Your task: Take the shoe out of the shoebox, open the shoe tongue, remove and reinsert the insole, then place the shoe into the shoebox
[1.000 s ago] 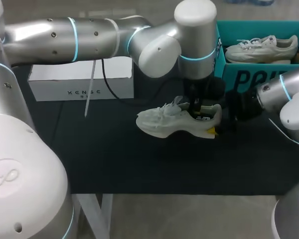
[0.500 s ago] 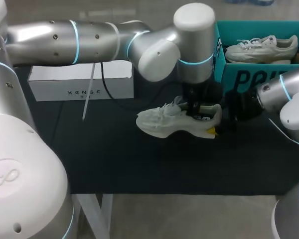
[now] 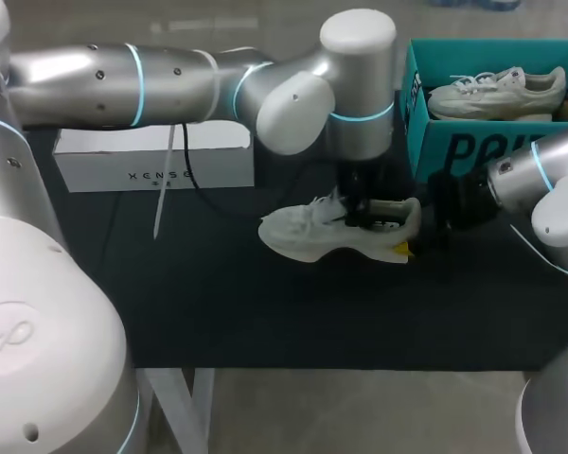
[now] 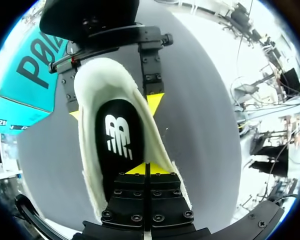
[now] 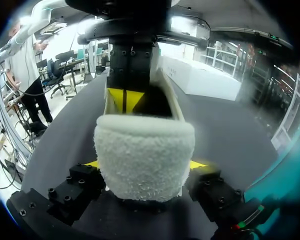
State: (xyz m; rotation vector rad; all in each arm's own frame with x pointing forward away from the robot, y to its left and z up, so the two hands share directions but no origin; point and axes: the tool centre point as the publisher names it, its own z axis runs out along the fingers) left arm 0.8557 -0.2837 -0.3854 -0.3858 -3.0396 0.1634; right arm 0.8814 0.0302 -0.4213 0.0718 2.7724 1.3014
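Note:
A white shoe (image 3: 303,235) lies on its sole on the black table, toe to the left. My right gripper (image 3: 412,241) grips its heel; in the right wrist view the fuzzy heel (image 5: 145,150) sits between the two yellow-tipped fingers (image 5: 92,164). My left gripper (image 3: 360,210) comes straight down into the shoe's opening, shut, with its tips (image 4: 146,169) together over the black insole (image 4: 117,140). Whether they pinch the insole I cannot tell. The teal shoebox (image 3: 454,151) stands behind the heel, at the back right.
A second pale shoe (image 3: 497,92) lies inside the teal shoebox. A white closed box (image 3: 151,156) stands at the back left. Bare black table stretches in front of the shoe, towards the near edge.
My left arm has swung a little to the left and its gripper has sunk slightly deeper into the shoe's opening. The shoe and the right gripper have kept still.

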